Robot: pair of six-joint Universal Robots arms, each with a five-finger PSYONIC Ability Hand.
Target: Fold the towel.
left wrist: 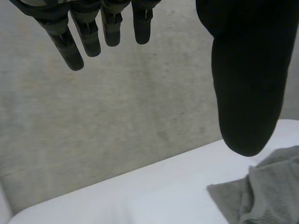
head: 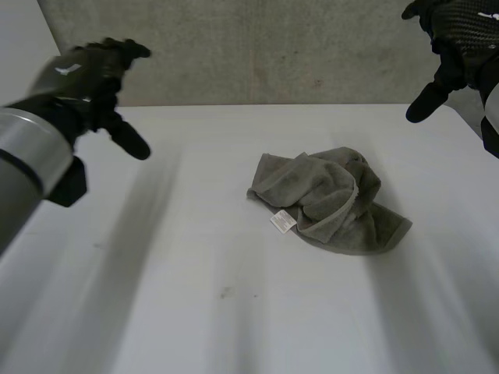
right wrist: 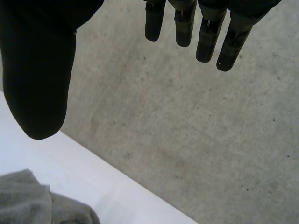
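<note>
- A crumpled grey towel (head: 327, 201) lies in a heap on the white table (head: 195, 312), just right of centre in the head view. Neither hand touches it.
- A small white label (head: 283, 221) shows at the heap's lower-left edge.
- A grey concrete wall (head: 257, 54) rises behind the table's far edge, across the top of the head view.
- The left hand (head: 93, 78) hangs in the air at the upper left of the head view, well apart from the towel. Its fingers are straight and hold nothing.
- The right hand (head: 456, 39) is raised at the upper right corner, also well apart from the towel and empty.
- In the left wrist view, the fingers (left wrist: 70, 42) and thumb (left wrist: 245, 93) stand wide apart against the wall, and an edge of the towel lies on the table past the thumb tip.
- In the right wrist view, that hand's straight fingers (right wrist: 208, 37) and thumb (right wrist: 39, 84) are likewise spread, with a fold of the towel below the thumb tip.
</note>
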